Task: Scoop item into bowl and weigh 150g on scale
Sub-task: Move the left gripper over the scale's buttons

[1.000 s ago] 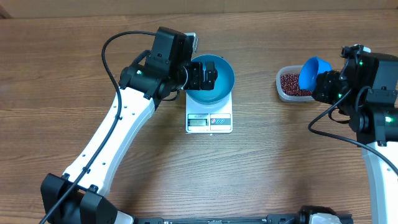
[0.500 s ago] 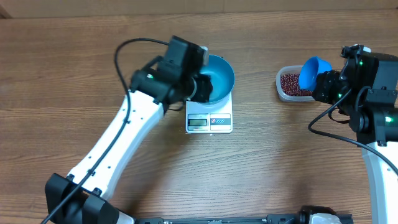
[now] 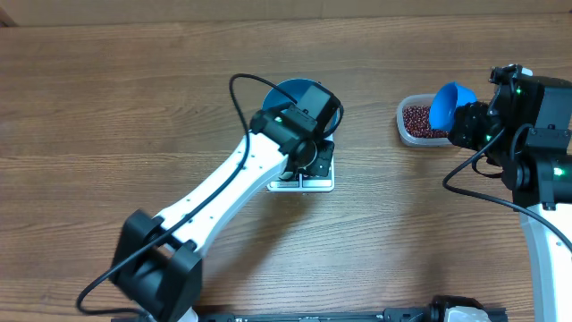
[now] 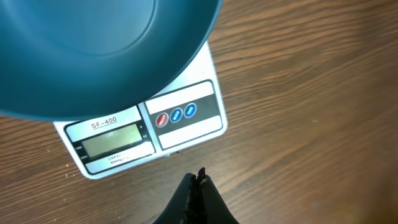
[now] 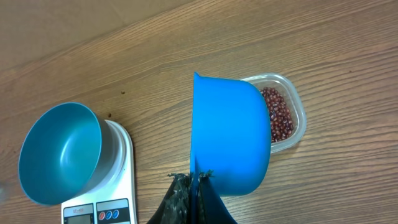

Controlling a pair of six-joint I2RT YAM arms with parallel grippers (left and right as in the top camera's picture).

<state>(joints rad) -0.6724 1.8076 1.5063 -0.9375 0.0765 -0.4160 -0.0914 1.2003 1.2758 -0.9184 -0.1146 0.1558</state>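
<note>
The blue bowl (image 5: 59, 152) stands empty on the white scale (image 4: 205, 134). My left gripper (image 4: 199, 177) is shut with nothing in it, its tips well above the wood in front of the scale's buttons (image 4: 176, 114). In the overhead view the left arm covers most of the bowl (image 3: 284, 89) and the scale (image 3: 308, 185). My right gripper (image 5: 198, 177) is shut on the handle of a blue scoop (image 5: 230, 137), held tilted over the clear tub (image 5: 300, 121) of dark red beans (image 5: 280, 115). Overhead, the scoop (image 3: 451, 103) hangs at the tub's right end.
The tub (image 3: 407, 134) with its beans (image 3: 416, 119) sits on the wooden table to the right of the scale. A black cable (image 3: 246, 85) loops above the left arm. The right arm's base (image 3: 545, 152) stands at the bottom edge, right of the middle.
My left gripper has closed from wide open. The left arm has swung right from the bowl's left side to over the front of the scale. The right arm and scoop have not moved.
</note>
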